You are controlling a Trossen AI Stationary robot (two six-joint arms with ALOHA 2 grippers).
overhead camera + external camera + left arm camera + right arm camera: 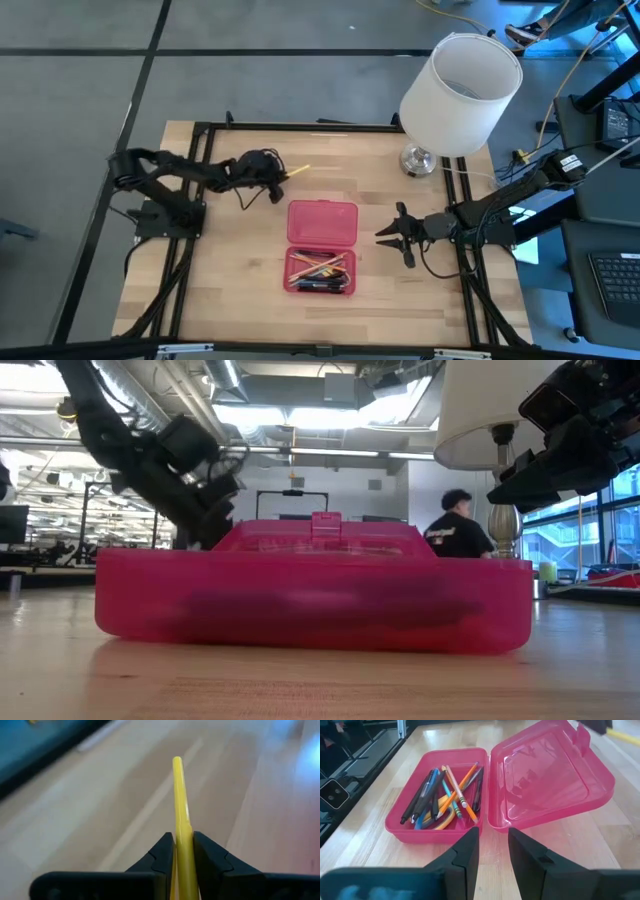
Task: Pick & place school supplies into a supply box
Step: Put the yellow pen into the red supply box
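We see a yellow marker (pixel 298 170) left of center, about halfway down the high view, pinched tight in the left gripper (pixel 183 851). We think it is light, stiff and slippery, best held mid-length. Below it sits the open supply box (pixel 322 222). The right gripper (pixel 390 236) waits at right, fingers apart.

A light wooden table (pixel 220 290) carries the open pink supply box (pixel 321 246) and a white-shaded lamp (pixel 455 95).
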